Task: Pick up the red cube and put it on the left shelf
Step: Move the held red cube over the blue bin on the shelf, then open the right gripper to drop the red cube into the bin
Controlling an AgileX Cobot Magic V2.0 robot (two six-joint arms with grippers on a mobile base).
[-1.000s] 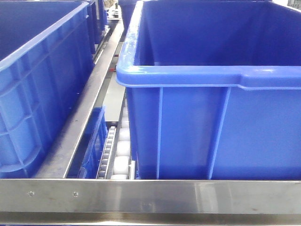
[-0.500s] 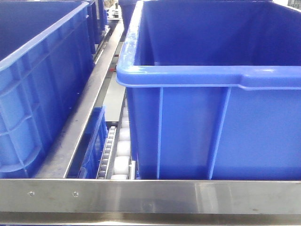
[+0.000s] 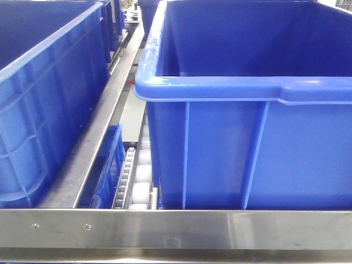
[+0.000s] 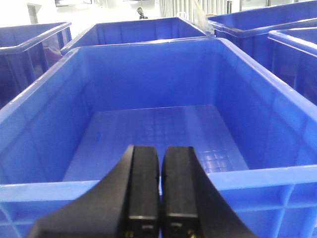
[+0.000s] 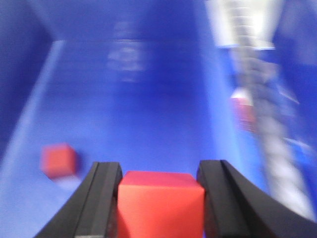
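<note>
Progress: pick done, release pending; red cube [image 5: 160,202] sits at bottom centre of the blurred right wrist view, clamped in the right gripper [image 5: 159,201].
Left gripper [image 4: 160,186]: jaws nearly closed, holding nothing.
Crate [image 4: 148,134], left wrist view: no contents visible.
Crate floor [image 5: 124,99] under right gripper: another red block [image 5: 58,159] lower left.
Left shelf [image 3: 176,226]: front rail across frame bottom.
</note>
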